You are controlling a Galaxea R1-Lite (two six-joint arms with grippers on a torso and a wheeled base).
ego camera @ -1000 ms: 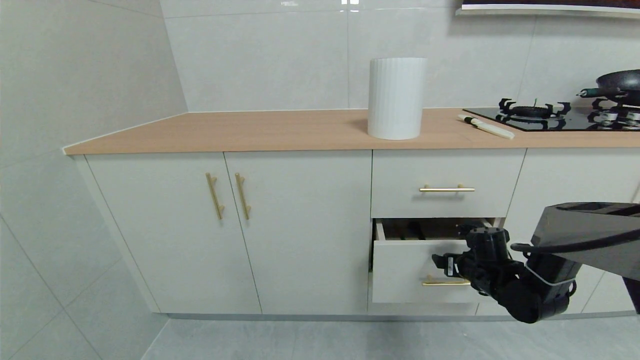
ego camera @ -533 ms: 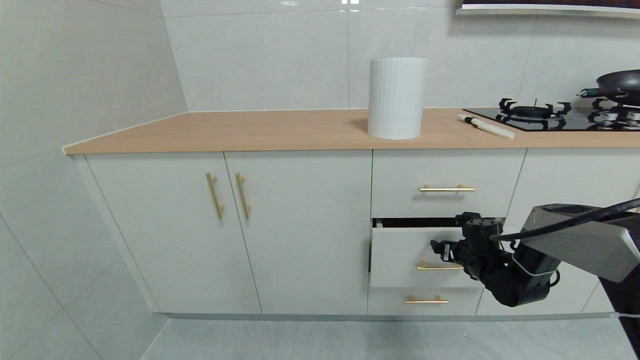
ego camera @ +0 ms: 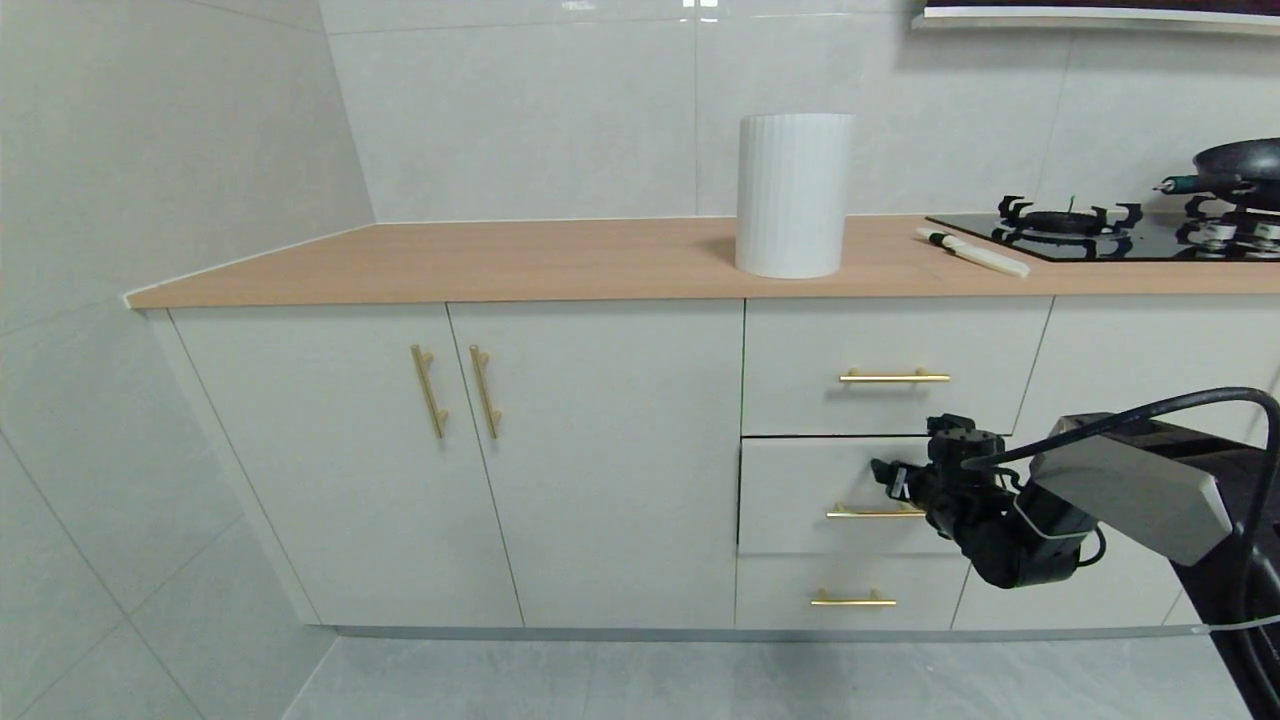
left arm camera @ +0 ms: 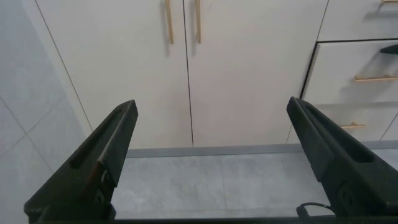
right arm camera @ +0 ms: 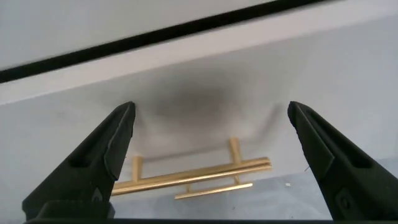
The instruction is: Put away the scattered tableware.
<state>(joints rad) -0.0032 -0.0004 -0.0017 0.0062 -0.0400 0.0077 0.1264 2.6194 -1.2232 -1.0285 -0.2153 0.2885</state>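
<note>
The middle drawer point(ego camera: 800, 490) under the counter sits almost flush with the cabinet, with a thin dark gap along its top. My right gripper point(ego camera: 900, 485) is at the drawer front, just above its gold handle point(ego camera: 868, 513). In the right wrist view that gripper point(right arm camera: 210, 118) is open, with the white drawer front point(right arm camera: 205, 74) close ahead and the handle point(right arm camera: 199, 177) between the fingers' line. My left gripper point(left arm camera: 211, 106) hangs open over the floor, facing the double cabinet doors point(left arm camera: 183, 62). A pale knife point(ego camera: 972, 253) lies on the wooden counter point(ego camera: 500, 260).
A tall white ribbed container point(ego camera: 793, 195) stands on the counter left of the knife. A gas hob point(ego camera: 1100, 235) with a black pan point(ego camera: 1240, 165) is at the far right. Drawers point(ego camera: 890, 365) sit above and below the middle one. Grey tiled floor point(ego camera: 700, 680) lies open in front.
The middle drawer has slid from well open to nearly shut, with my right gripper moving in toward the cabinet along with its front. The lowest drawer's handle has come into sight.
</note>
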